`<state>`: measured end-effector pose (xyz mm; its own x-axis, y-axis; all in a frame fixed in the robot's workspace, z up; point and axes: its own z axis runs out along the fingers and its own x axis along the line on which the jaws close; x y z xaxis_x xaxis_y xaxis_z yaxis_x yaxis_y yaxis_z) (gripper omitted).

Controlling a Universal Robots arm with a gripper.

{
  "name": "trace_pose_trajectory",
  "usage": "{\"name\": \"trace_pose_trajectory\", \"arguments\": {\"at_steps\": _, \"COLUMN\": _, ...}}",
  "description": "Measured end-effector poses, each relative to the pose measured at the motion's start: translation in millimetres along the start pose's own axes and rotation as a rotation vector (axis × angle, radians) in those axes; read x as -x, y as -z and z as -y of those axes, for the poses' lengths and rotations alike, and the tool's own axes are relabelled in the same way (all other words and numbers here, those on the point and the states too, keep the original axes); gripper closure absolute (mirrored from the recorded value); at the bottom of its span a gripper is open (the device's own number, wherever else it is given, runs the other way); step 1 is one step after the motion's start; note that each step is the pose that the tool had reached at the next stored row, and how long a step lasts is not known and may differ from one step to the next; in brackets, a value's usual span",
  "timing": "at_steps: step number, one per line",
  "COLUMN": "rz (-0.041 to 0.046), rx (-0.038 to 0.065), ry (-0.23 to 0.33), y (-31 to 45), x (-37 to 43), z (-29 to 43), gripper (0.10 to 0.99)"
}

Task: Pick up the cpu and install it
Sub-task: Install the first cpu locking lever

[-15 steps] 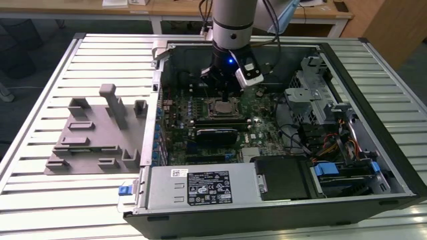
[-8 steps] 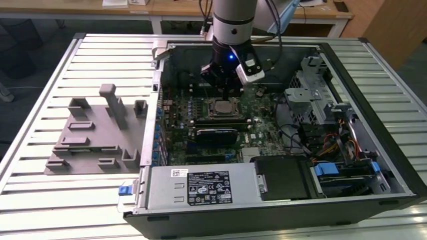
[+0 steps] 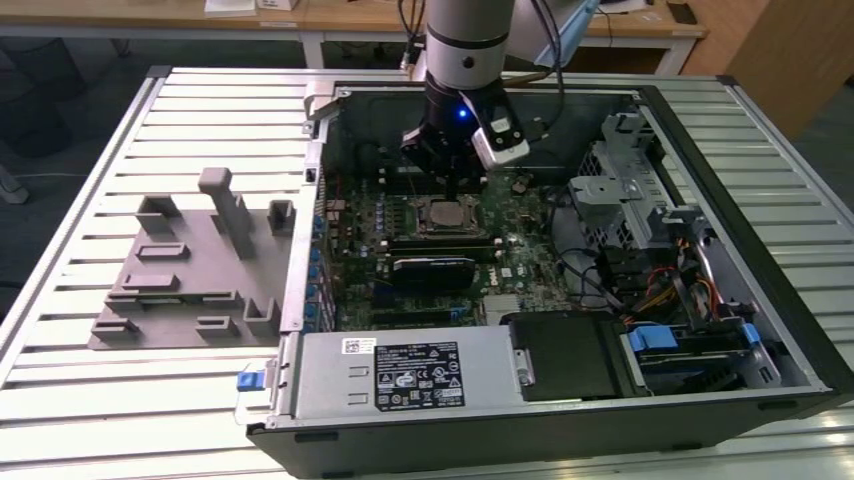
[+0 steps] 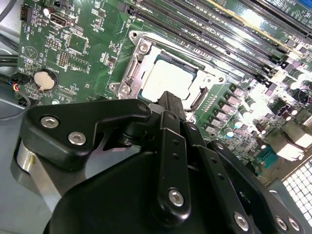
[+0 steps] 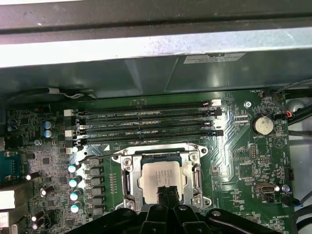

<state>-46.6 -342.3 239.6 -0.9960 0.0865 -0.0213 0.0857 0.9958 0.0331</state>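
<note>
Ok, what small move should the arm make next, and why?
Probably lift the gripper straight up a little: the cpu lies flat inside the socket frame, and the gripper sits right over one edge of it, covering part.

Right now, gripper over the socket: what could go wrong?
1. The gripper hangs over one edge of the cpu, which lies in the socket; an off-centre push might tilt it.
2. Capacitors stand beside the socket; a low sideways move might clip them.
</note>
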Motion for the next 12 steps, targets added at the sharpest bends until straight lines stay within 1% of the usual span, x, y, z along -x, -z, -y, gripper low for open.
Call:
{"name": "trace_pose_trajectory", "arguments": {"at_steps": 6, "rz": 0.0, "rx": 0.0, "ry": 0.0, "y": 0.2, "x": 0.0, "z": 0.0, "gripper": 0.98}}
{"name": "trace_pose_trajectory", "arguments": {"at_steps": 8, "rz": -0.0001, "rx": 0.0, "ry": 0.0, "y": 0.4, "x": -1.3, "z": 0.1, "gripper": 0.98}}
{"name": "trace_pose_trajectory", "arguments": {"at_steps": 12, "rz": -0.0001, "rx": 0.001, "ry": 0.0, "y": 0.5, "x": -9.1, "z": 0.8, "gripper": 0.98}}
